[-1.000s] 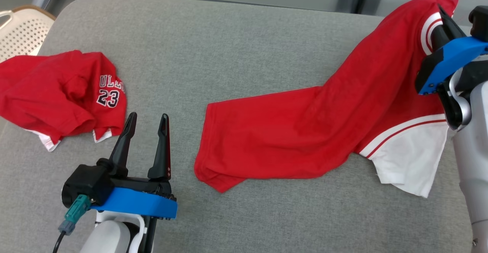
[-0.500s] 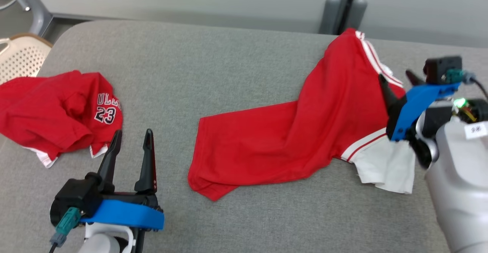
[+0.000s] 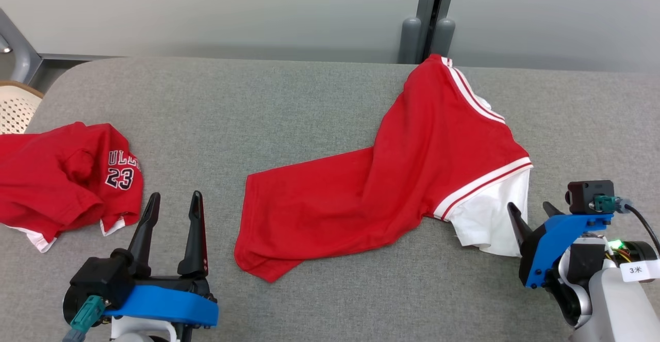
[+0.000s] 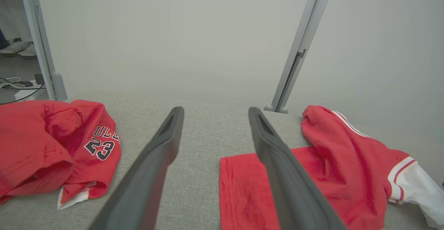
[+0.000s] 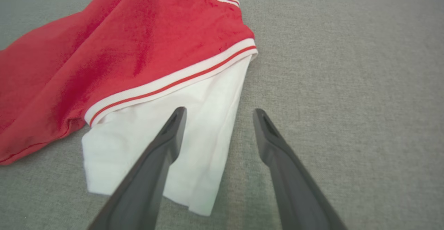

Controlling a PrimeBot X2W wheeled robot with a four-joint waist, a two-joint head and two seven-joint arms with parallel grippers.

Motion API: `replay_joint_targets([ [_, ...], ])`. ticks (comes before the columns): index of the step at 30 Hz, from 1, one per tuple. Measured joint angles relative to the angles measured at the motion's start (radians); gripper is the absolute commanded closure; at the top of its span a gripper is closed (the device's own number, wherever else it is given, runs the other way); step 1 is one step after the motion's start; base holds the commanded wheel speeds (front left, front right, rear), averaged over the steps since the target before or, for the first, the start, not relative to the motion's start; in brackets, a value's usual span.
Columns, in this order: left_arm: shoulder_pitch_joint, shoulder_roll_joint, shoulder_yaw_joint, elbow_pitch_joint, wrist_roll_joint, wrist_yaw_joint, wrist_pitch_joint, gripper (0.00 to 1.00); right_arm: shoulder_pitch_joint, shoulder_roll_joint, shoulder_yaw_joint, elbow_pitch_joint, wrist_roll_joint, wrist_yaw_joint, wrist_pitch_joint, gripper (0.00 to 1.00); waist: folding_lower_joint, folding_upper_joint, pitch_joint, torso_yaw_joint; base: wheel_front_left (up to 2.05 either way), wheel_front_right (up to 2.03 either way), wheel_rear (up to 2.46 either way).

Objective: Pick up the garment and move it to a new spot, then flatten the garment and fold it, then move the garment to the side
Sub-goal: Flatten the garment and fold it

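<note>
Grey padded table (image 3: 309, 99) carries the red garment (image 3: 361, 197) sprawled right of centre, twisted, white sleeve toward the right gripper (image 3: 528, 207), whose fingers stand wide and empty; the left gripper (image 3: 175, 195) likewise, near a second crumpled jersey (image 3: 62, 177). Relocation looks finished; flattening comes next, calling for grips on opposite edges.

2 red garments: spread garment (image 3: 381, 187) ctr-right, bunched garment (image 3: 56, 177) left. 2 grippers: left gripper (image 3: 175, 196), right gripper (image 3: 528, 207). 1 gray table (image 3: 258, 104).
</note>
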Motion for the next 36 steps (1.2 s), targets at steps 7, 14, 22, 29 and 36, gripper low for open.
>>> replay_joint_targets([
  [7, -0.013, 0.000, -0.010, -0.004, 0.000, 0.000, 0.005, 0.00, 0.012, 0.028, -0.038, -0.036, -0.046, 0.000, 0.062, 0.00, 0.0000, 0.0000, 0.025, 0.003, 0.00, 0.00, 0.00],
  [14, -0.025, -0.003, -0.019, 0.002, 0.000, -0.002, 0.005, 0.00, -0.017, 0.035, -0.078, 0.012, -0.082, 0.000, 0.086, 0.01, 0.0001, 0.0000, 0.048, 0.023, 0.00, 0.00, 0.00],
  [22, -0.027, 0.002, -0.019, 0.009, -0.001, -0.005, 0.004, 0.00, -0.049, 0.031, -0.121, 0.076, -0.101, 0.000, 0.093, 1.00, 0.0001, 0.0000, 0.053, 0.030, 0.00, 0.00, 0.00],
  [29, -0.019, 0.010, -0.018, 0.009, -0.003, 0.004, 0.005, 0.00, -0.014, 0.033, -0.179, 0.020, -0.069, 0.000, 0.044, 1.00, 0.0002, 0.0000, 0.024, 0.005, 0.00, 0.00, 0.00],
  [36, 0.002, 0.017, -0.012, 0.006, -0.017, 0.010, 0.005, 0.00, 0.118, 0.039, -0.250, -0.137, -0.042, 0.000, 0.052, 1.00, 0.0001, 0.0000, -0.008, -0.044, 0.00, 0.00, 0.00],
])
